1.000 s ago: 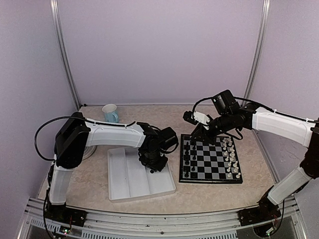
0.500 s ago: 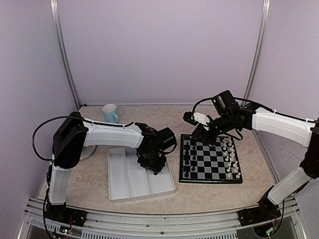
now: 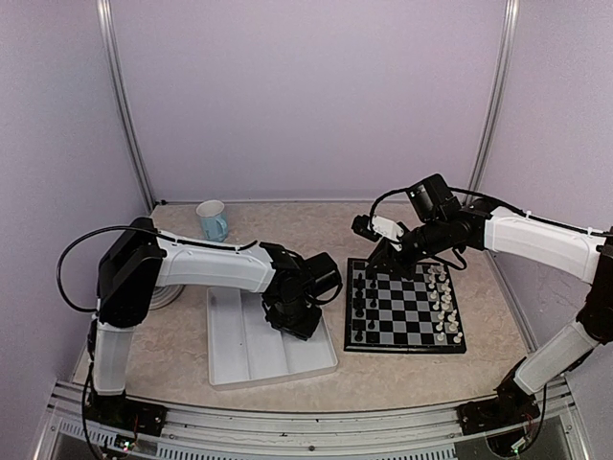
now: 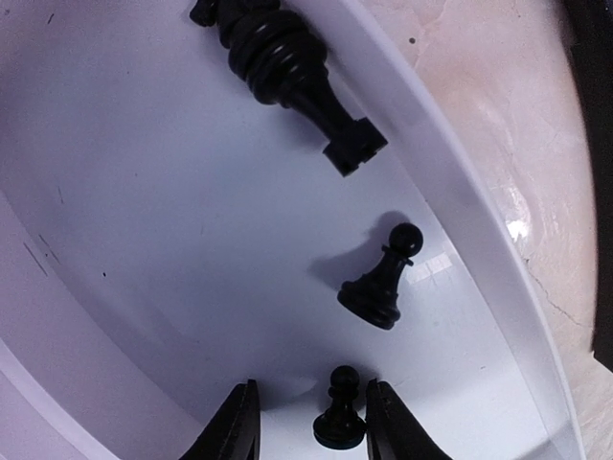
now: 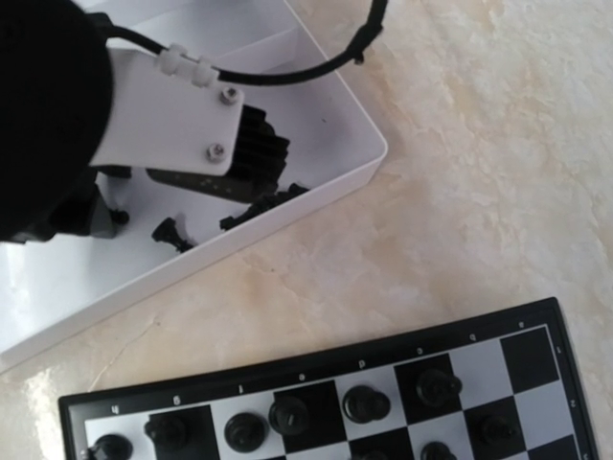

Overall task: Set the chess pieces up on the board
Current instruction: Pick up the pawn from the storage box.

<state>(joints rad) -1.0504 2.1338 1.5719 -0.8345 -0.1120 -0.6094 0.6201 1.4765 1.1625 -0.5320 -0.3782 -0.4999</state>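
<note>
Straddling a black pawn (image 4: 340, 418) lying on its side, the left gripper (image 4: 306, 429) stands part open, clasping nothing yet.

Soft, even light fills the top view, so the counter (image 3: 172, 369) looks pale, the shadows on it are faint and the picture is a little grainy. In the left wrist view the white tray (image 4: 144, 220) is bright, a black pawn (image 4: 378, 283) throws a soft grey shadow to its left, a small white shine sits on the counter, and the left pincer (image 4: 311, 426) is fuzzy. A big black blur fills the right wrist view's top left corner.
</note>
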